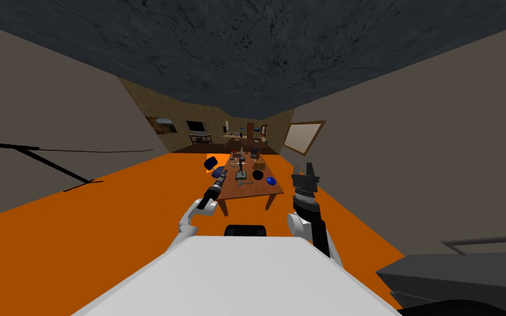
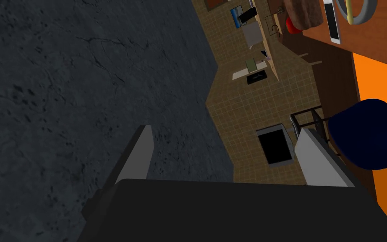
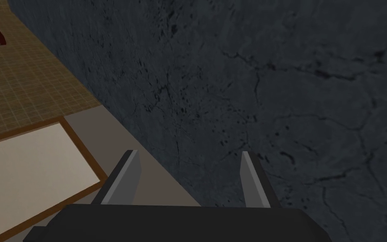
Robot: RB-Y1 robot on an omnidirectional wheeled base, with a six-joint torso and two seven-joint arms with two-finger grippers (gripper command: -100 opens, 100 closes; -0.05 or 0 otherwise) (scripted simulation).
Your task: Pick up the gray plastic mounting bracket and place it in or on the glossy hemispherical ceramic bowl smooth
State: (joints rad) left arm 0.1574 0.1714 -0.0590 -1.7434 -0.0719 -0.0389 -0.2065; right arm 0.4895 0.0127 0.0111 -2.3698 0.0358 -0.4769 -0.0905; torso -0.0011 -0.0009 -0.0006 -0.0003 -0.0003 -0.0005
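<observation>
With left claw (image 2: 225, 128) and right claw (image 3: 188, 151) released, we judge the grey bracket (image 1: 241, 175) on the worktop (image 1: 260, 190) light, stiff, best pinched across its edges.

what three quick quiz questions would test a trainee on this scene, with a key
1. True or false: the right gripper is shut on an object.
2. Fill in: the left gripper has its fingers ___, with nothing between them.
3. The dark bowl is: A on the brown table; B in the left gripper; C in the right gripper.
Key: 1 false; 2 open; 3 A.
</observation>
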